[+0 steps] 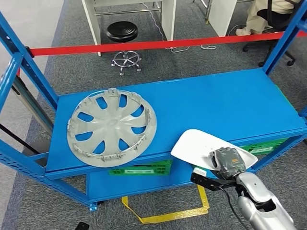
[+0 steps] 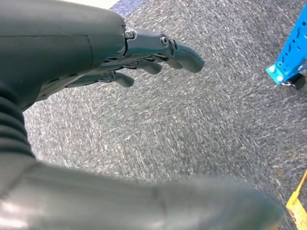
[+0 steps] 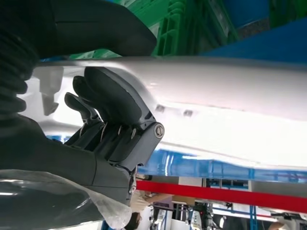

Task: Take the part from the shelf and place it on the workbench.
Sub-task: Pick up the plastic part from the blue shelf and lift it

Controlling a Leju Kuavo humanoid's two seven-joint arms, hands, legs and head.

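The left hand (image 2: 145,52) hangs over grey carpet (image 2: 181,124), its fingers (image 2: 181,52) stretched out and apart, holding nothing. On the blue shelf (image 1: 217,100), toward its left end, a grey wheel cover (image 1: 111,127) lies flat. Further right, the right hand (image 1: 227,162) grips a white panel (image 1: 197,143), fingers (image 3: 108,96) curled against its upper face; the panel overhangs the shelf's front edge above green crates (image 1: 145,168).
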